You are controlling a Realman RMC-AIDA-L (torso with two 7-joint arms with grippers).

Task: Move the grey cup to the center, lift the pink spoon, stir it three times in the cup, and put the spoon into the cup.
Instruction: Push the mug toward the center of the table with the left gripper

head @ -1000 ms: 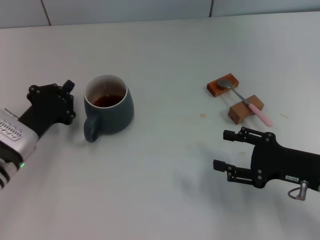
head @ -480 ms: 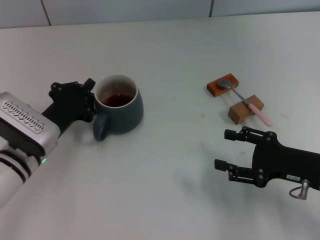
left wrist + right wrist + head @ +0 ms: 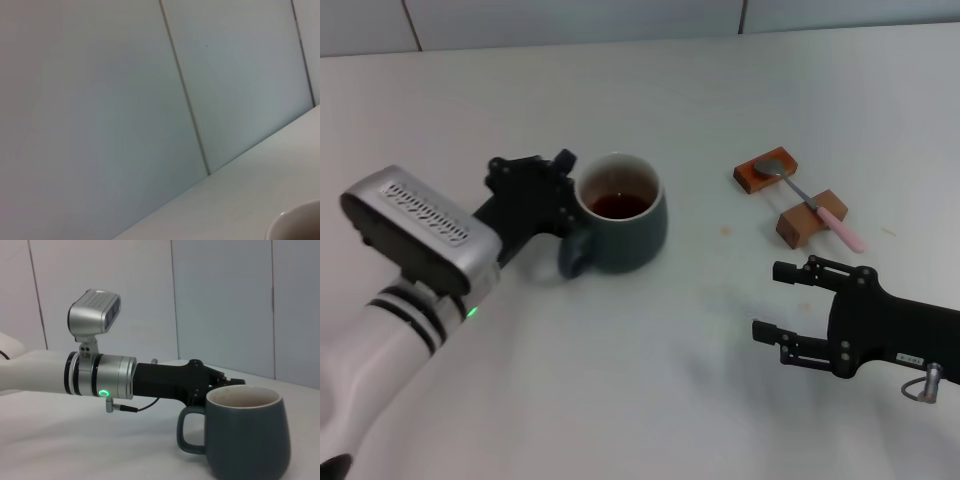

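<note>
While my left claw (image 3: 563,190) presses against the handle side of the grey cup (image 3: 620,213), its fingers are clenched. I see the cup upright on the white counter (image 3: 650,380), a little left of the middle, with its loop handle turned toward my left arm and dark reddish liquid inside. Far to the right, the pink spoon (image 3: 814,206) lies across two brown wooden blocks (image 3: 788,200), its metal bowl on the farther block and its pink handle over the nearer one. My right claw (image 3: 782,301) hangs low in front of the blocks, released, fingers apart, grasping nothing.
</note>
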